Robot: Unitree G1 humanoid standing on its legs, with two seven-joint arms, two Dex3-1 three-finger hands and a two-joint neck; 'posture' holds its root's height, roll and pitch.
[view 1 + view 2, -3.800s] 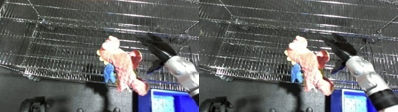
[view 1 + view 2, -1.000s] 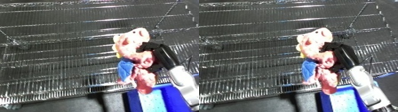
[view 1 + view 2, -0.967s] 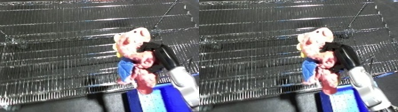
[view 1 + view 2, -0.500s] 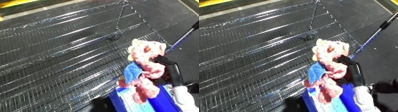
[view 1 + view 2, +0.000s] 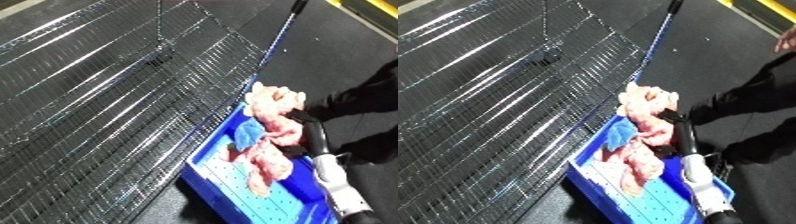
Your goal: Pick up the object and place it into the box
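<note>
The right hand (image 5: 306, 131) is gripping the toy (image 5: 271, 135) over the bin (image 5: 206, 165); letting go now is risking it catching the rim.

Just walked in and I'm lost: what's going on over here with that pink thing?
The robot's right hand is holding a pink plush toy with a blue patch over the blue plastic bin that sits beside the wire mesh shelf. The toy's lower end hangs down inside the bin while its head is above the rim, and the hand has not let go yet. The left hand is not in view.
</note>
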